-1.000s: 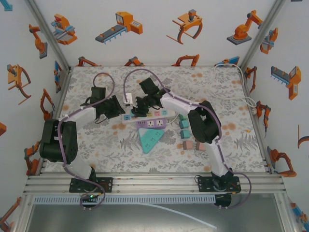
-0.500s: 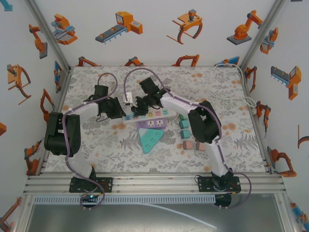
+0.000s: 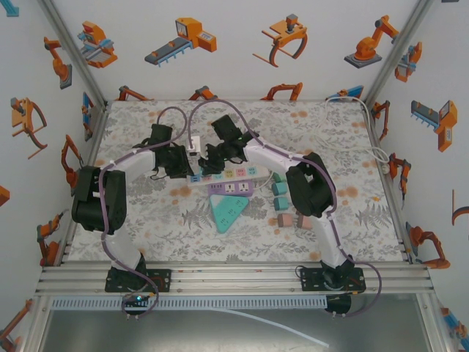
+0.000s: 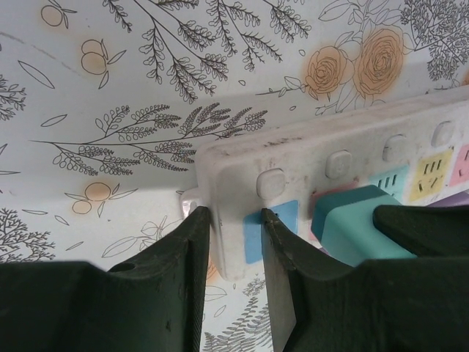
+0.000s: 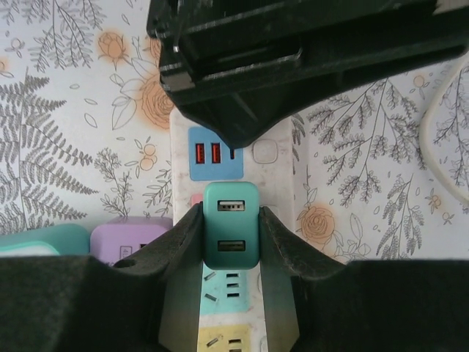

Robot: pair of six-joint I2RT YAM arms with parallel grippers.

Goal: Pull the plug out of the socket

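— Top view?
— Both arms meet at the left end of the power strip, mid-desk.
— Left wrist?
— Left jaws clench the strip's end; the teal plug sits just right of them.
— Right wrist?
— Right jaws grasp the plug, plugged into the strip.

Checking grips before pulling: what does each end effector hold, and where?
The left end effector clamps the power strip at its end; right end effector grips the teal plug by its sides.
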